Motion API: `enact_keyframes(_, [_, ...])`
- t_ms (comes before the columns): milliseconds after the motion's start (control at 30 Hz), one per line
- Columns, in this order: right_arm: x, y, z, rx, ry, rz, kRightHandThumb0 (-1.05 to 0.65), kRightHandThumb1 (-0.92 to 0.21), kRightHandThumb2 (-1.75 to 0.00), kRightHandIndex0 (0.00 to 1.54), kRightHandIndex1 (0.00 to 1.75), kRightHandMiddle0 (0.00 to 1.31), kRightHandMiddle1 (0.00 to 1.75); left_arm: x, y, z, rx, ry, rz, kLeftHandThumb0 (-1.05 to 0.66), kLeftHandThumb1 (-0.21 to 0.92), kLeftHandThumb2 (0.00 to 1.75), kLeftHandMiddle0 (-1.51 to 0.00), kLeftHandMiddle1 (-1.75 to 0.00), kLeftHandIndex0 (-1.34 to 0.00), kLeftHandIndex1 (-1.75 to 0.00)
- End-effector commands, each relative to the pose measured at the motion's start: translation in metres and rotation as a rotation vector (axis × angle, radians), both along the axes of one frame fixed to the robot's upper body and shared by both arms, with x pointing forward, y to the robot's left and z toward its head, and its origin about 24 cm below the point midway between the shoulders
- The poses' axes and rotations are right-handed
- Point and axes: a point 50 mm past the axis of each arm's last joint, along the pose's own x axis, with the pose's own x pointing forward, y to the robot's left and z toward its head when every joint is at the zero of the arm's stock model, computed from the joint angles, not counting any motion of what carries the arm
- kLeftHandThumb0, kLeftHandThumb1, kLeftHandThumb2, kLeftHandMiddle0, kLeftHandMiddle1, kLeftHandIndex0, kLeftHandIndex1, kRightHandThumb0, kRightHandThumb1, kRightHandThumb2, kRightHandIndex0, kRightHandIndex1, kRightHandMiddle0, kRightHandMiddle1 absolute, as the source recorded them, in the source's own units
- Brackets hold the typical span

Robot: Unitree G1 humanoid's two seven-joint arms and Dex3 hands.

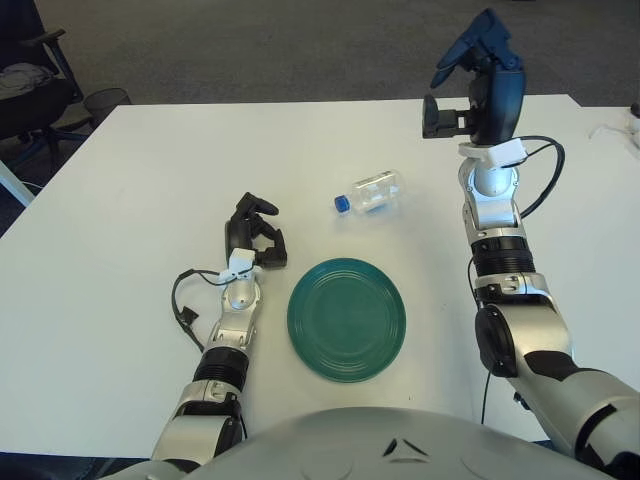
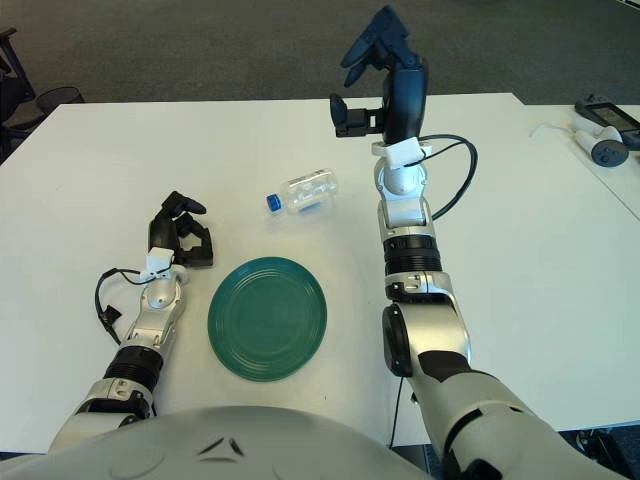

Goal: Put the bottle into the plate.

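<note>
- You won't find any readable writing: the bottle (image 1: pixel 369 192) is clear with a blue cap, and its label can't be made out.
- You're working on a white table (image 1: pixel 120 200) over grey carpet, with a dark chair (image 1: pixel 30 85) off the far left corner.
- You have one bottle, lying on its side just beyond the single green plate (image 1: pixel 346 318), apart from it.
- Your right hand (image 1: pixel 478 80) is raised above the table to the bottle's right, fingers spread, holding nothing.
- Your left hand (image 1: pixel 255 233) shows left of the plate, fingers curled, empty.
</note>
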Motion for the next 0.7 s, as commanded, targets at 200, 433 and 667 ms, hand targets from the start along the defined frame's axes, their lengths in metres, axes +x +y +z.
enact_keyframes(200, [0.0103,0.0111,0.0100,-0.498,0.079,0.048,-0.01,-0.25,-1.37,0.66,1.72,0.47,1.69,-0.0106,0.0011,-0.0166,-0.014,0.065,0.006,0.00,-0.08,1.73,-0.94,-1.64,-0.69,-1.75])
enact_keyframes(433, [0.0133,0.0097,0.0092,-0.832,0.192,0.104,-0.56,-0.72,-0.58,0.11,1.18,0.16,1.28,-0.0112,0.0008,-0.0165,-0.011,0.063,0.010,0.00,-0.08,1.74,-0.93,-1.65,-0.69,-1.75])
enact_keyframes(667, [0.0112,0.0145,0.0092,-1.130,0.161,0.083,-0.92,-0.91,-0.23,0.03,0.15,0.01,0.18,-0.0117,0.0001,-0.0163,-0.019,0.064,0.008,0.00,-0.09,1.74,-0.94,-1.64,-0.70,-1.75])
